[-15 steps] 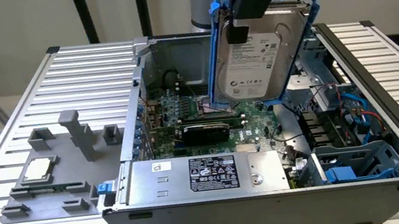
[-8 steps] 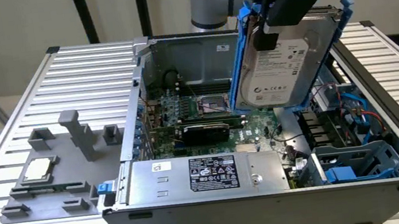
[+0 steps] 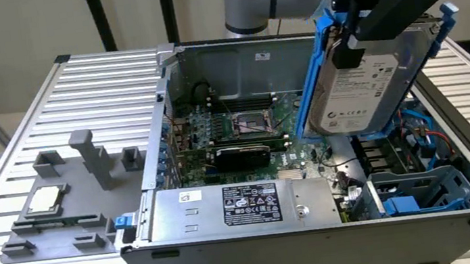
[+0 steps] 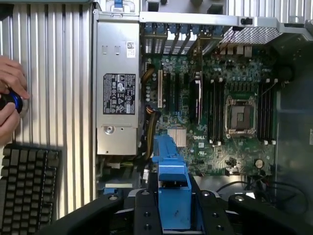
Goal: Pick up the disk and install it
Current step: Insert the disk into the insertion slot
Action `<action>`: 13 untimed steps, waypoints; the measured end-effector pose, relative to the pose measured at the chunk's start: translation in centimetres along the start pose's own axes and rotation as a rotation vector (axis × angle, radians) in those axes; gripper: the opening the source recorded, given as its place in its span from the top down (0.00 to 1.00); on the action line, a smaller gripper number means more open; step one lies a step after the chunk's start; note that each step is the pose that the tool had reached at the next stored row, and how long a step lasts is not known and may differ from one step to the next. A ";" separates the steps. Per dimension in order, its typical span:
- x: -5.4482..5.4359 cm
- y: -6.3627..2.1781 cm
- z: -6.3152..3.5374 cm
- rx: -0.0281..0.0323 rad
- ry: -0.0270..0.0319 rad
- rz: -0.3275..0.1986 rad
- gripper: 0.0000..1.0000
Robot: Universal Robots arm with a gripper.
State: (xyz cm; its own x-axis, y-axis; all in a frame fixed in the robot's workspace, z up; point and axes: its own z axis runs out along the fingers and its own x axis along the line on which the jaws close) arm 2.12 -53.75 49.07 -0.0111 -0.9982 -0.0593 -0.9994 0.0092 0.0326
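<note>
Gripper was clamped on the disk, which was held in the air over the open case, well clear of the motherboard. The disk was tilted, label facing the exterior camera, blue carrier framing it. It hung above the exterior view's right half of the case, over the drive bay area. From the wrist view, the carrier's blue end sat between the black fingers; the pad contact itself was hidden, probably on the carrier sides. The disk was not seated in any bay. The power supply lay along the case's near wall. The CPU socket was open. The CPU chip sat on the grey fixture on the slatted table. In the wrist view, a person's hand was beside a keyboard.
</note>
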 end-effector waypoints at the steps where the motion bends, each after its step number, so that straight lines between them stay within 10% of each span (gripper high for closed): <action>1: 0.2 -0.33 0.00 0.0001 0.0000 0.000 1.00; 13: 3.2 -3.69 0.17 0.0002 0.0000 0.000 1.00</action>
State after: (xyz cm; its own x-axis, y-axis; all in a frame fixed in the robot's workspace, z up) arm 5.76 -57.02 48.58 -0.0112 -0.9982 -0.0593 -0.9994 0.0092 0.0324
